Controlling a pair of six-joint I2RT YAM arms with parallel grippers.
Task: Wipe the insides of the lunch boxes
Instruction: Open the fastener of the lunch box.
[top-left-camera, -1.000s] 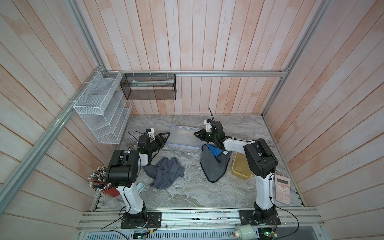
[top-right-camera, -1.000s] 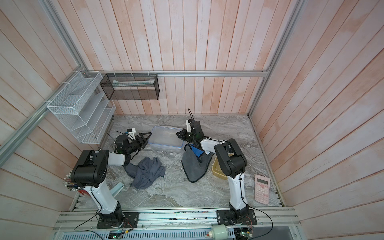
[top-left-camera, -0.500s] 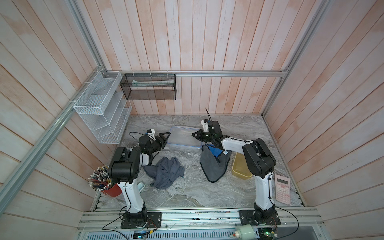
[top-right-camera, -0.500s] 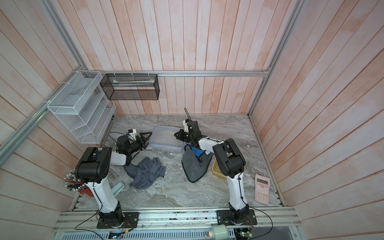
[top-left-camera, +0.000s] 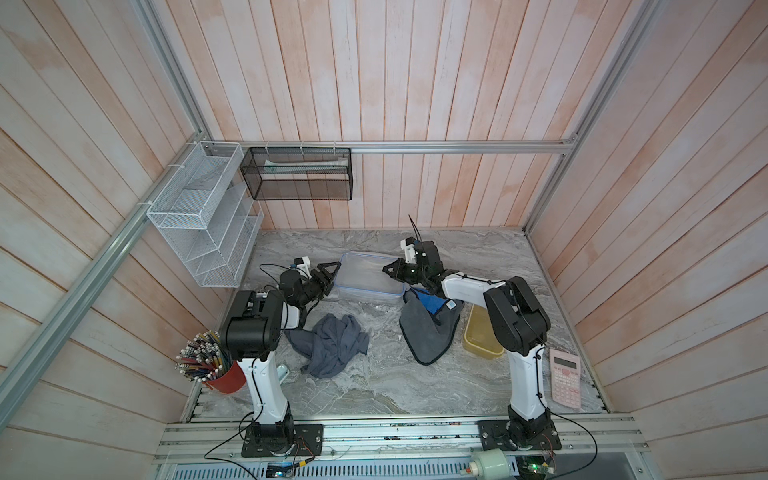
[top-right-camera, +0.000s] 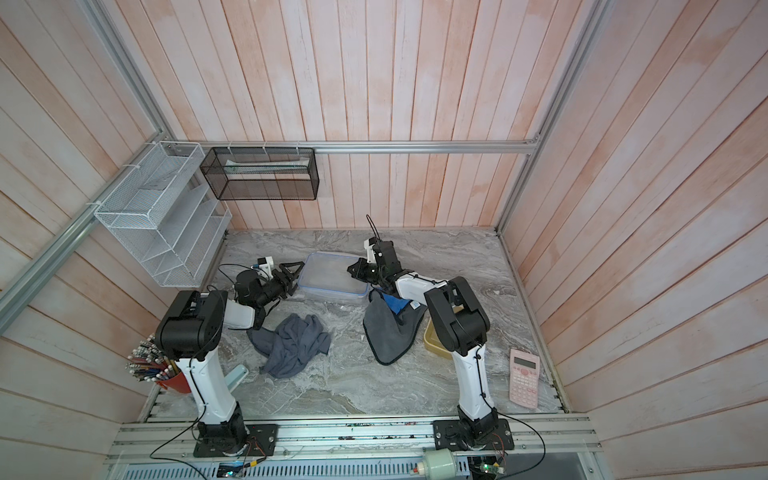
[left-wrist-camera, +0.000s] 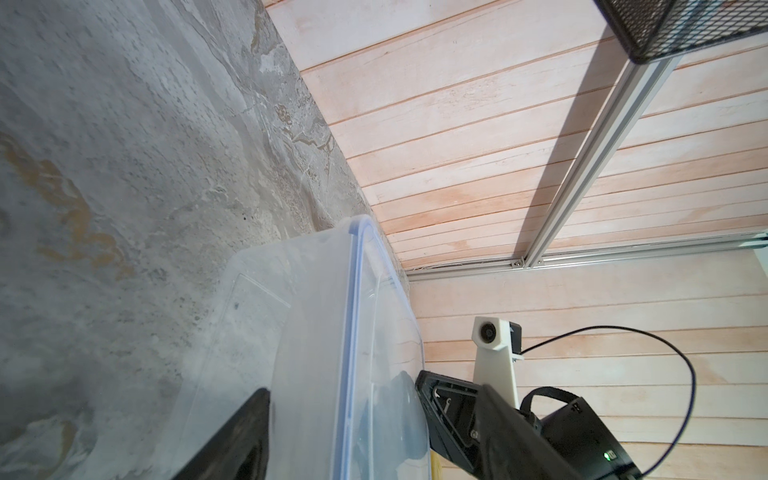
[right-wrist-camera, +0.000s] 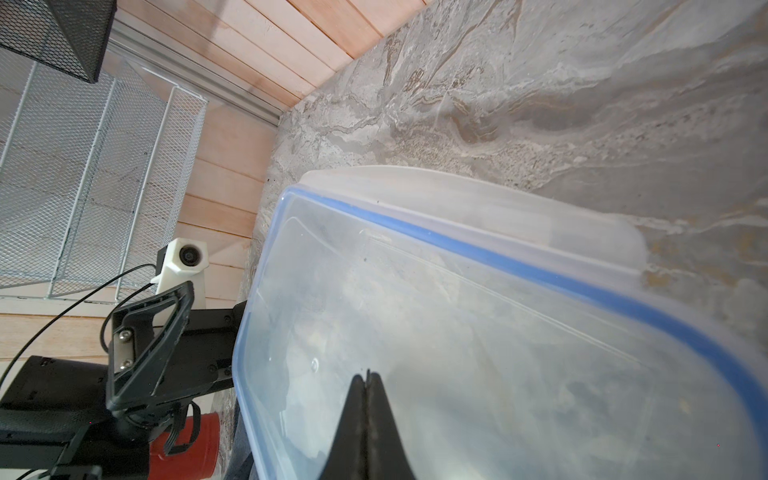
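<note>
Mounting rail, along the bottom edge of a top view; left arm and right arm stand bolted to it.

Red cup of pencils, lower left, beside the left arm's column.

Pink calculator, lower right, flat on the marble-patterned table, near the right arm's column.

Crumpled grey cloth, left of centre, heaped on the table.

Dark grey cloth with a blue patch, right of centre, spread flat, its upper end under the right forearm.

Amber lunch box, right of centre, on the table just beside the dark grey cloth; its upper end is hidden by the right arm's elbow.

Clear lunch box, centre of frame, on the table beyond both cloths. A blue rim runs round it; whether a lid sits on it cannot be told.

Left gripper, at the clear lunch box's left short end, jaws spread wide. In the left wrist view one finger lies alongside the box wall; whether the jaws press on the box cannot be told.

Right gripper, over the right part of the same box, jaws clenched together, nothing visible between them.

White mesh rack, upper left, on the side wall.

Black mesh basket, on the back wall, hung from the rail.
</note>
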